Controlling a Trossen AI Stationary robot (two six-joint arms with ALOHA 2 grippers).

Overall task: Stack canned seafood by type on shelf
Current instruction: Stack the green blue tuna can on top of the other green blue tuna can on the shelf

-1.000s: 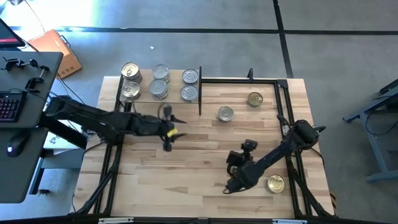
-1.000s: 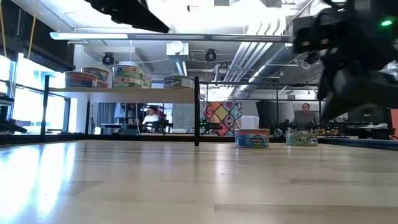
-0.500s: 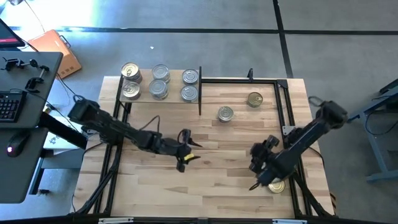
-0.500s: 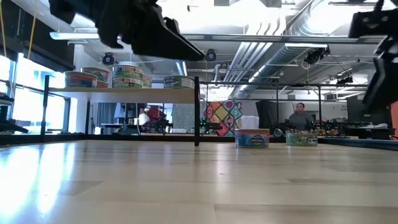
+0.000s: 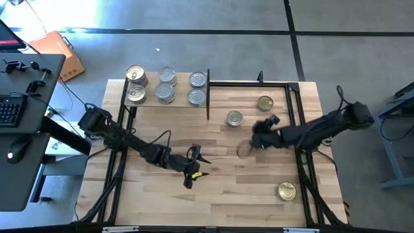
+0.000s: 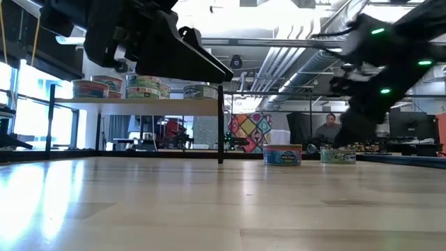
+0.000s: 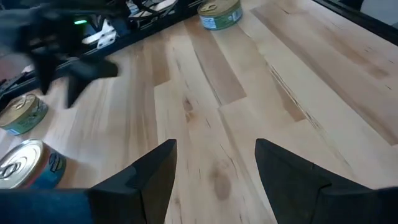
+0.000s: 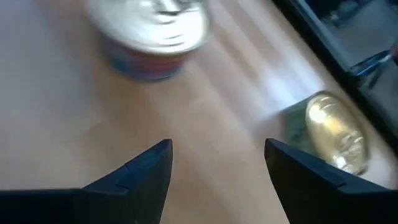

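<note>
Pale, smooth butcher-block wood table top [image 5: 213,194] with a soft sheen — round metal tins, one silver-lidded [image 5: 234,118], one gold-lidded [image 5: 286,191], both glinting — thin matt black metal uprights [image 5: 207,96] on the light-wood shelf [image 5: 178,97].

We see bright, even overhead light w/ soft glare on the desk [image 6: 209,202]. Right arm smeared by motion blur; right wrist view blurry, esp. the silver-topped tin [image 8: 152,31].

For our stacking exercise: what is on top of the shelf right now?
The shelf carries six tins: two gold-topped at one end, four silver-topped beside them. From above, any tins stacked beneath them are covered, so the full count is unclear.
</note>
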